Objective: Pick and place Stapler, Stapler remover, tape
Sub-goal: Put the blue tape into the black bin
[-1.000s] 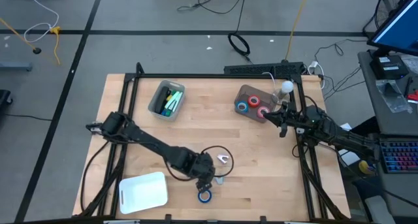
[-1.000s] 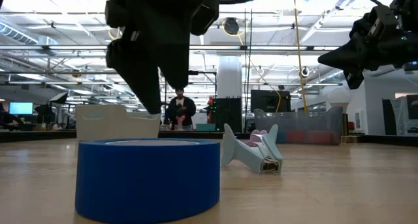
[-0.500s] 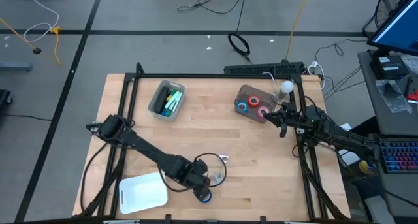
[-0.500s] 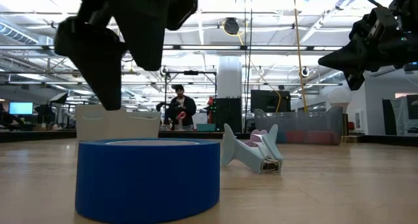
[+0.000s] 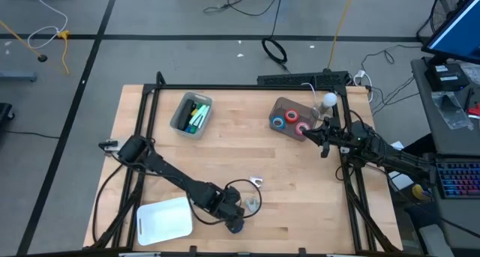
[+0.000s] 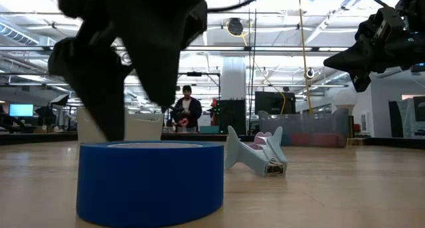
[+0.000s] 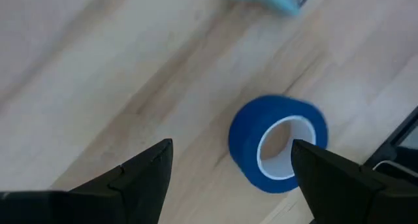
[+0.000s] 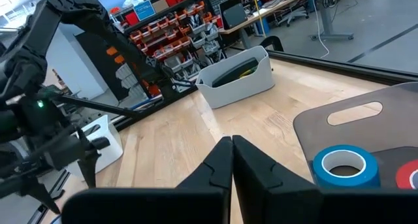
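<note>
A blue tape roll (image 7: 277,142) lies flat on the wooden table near its front edge (image 5: 237,227) (image 6: 149,181). My left gripper (image 7: 232,162) hangs open just above it, pointing steeply down (image 5: 231,215) (image 6: 136,118). One finger is over the roll, the other off to its side, and I see no touch. A pale-blue stapler remover (image 6: 255,156) lies on the table just beyond the roll (image 5: 253,203). My right gripper (image 8: 232,160) waits shut and level at the table's right edge (image 5: 309,135). The stapler is out of view.
A brown bin (image 5: 291,116) at the far right holds blue and red tape rolls. A grey bin (image 5: 191,113) at the far left holds green and yellow things. A white bin (image 5: 165,219) stands at the near left. A small white piece (image 5: 257,182) lies mid-table.
My left gripper has moved toward the table's near edge and sunk lower over the blue tape roll. It has rolled about its own axis while staying open. The roll and the stapler remover have stayed where they were.
</note>
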